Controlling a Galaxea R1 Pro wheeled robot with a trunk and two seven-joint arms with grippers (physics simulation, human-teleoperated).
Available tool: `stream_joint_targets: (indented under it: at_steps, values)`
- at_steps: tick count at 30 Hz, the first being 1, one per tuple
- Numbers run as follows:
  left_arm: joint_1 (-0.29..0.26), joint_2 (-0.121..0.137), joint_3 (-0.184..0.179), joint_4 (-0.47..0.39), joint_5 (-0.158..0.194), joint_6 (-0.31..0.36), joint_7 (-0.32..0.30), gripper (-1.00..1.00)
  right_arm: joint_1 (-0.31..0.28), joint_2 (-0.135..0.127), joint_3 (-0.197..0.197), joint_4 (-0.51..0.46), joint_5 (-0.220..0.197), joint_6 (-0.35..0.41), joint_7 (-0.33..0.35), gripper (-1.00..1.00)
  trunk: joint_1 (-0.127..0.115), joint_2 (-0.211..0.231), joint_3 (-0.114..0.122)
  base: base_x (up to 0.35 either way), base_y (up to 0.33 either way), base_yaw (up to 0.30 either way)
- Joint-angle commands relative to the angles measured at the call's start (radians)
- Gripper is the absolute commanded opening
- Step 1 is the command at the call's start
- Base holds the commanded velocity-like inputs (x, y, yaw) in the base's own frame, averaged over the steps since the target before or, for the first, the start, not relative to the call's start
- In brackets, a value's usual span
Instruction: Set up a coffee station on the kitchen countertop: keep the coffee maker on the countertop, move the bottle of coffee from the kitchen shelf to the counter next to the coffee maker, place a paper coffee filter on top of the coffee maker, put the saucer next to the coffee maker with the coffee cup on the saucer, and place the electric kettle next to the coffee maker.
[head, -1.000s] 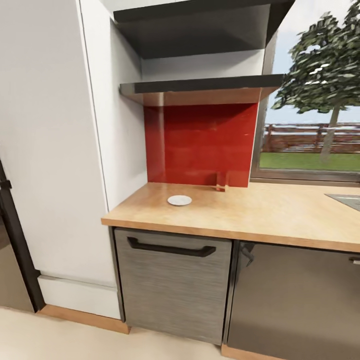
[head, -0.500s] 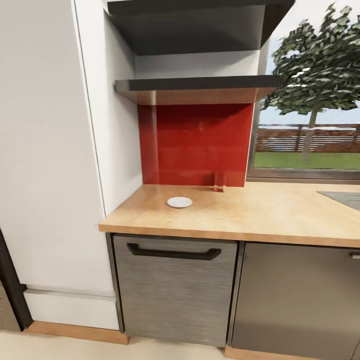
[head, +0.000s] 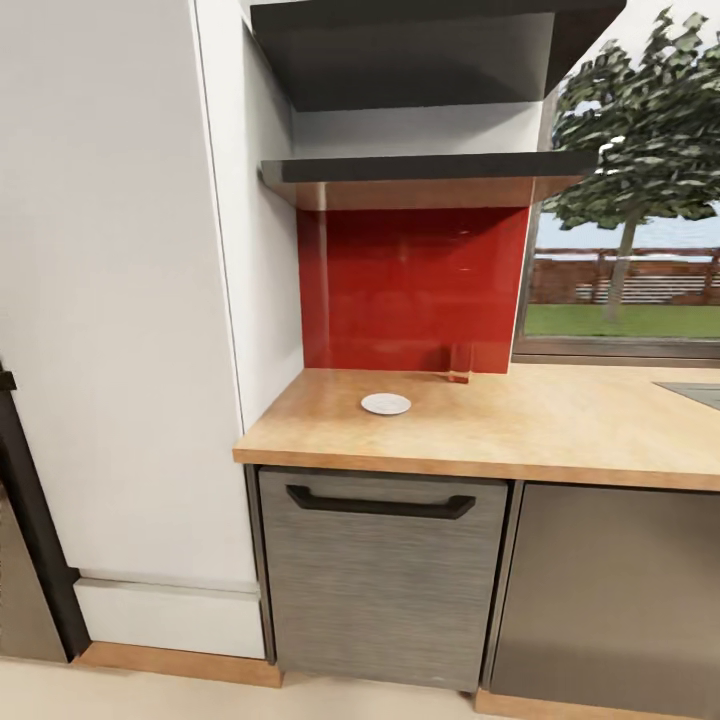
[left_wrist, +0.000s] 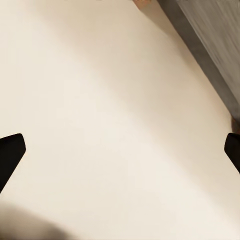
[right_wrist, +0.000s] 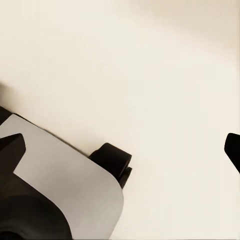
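Note:
The kitchen countertop is a light wood-grain worktop with grey fronts below. On it, near the red backsplash, lies the saucer, small, round, white and bare. Above hangs the kitchen shelf, a thin dark grey board seen edge-on, so its upper side is hidden. My left gripper is open over the pale floor, beside a grey cabinet front. The right gripper is also open with nothing between its fingers, above the floor and my white and black base.
A small see-through object stands against the red backsplash. A grey front with a black handle sits under the counter. A tall white panel rises at left, a dark appliance edge beyond it. A grey inset lies at far right.
The whole picture has shifted to the right since half a second ago, so the camera moved. The saucer lies in the same spot on the countertop.

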Motion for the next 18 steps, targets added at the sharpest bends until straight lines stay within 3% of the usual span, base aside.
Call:
stream_joint_targets:
  at_steps: [1,8,13,18]
  values:
    - [-0.001,0.000,0.008,0.001,-0.006,-0.003,-0.006,1.00,-0.001,-0.001,-0.009,-0.002,0.010,-0.005,0.003,1.00,0.000,-0.001,-0.001,-0.002,0.010,0.000]
    - [-0.001,0.002,-0.003,-0.003,-0.007,-0.003,-0.014,1.00,-0.038,-0.027,-0.012,-0.023,-0.001,-0.004,0.007,1.00,0.000,-0.001,-0.001,0.000,0.002,0.000]
    - [-0.001,0.005,-0.010,-0.031,-0.009,-0.002,-0.018,1.00,-0.109,-0.032,-0.012,-0.027,-0.003,0.001,0.021,1.00,0.000,-0.001,-0.001,0.000,0.000,0.000]
    - [-0.001,0.006,-0.040,-0.098,-0.012,-0.001,-0.038,1.00,-0.177,-0.033,-0.012,-0.028,-0.003,0.002,0.114,1.00,0.000,-0.001,-0.001,0.000,0.000,0.000]
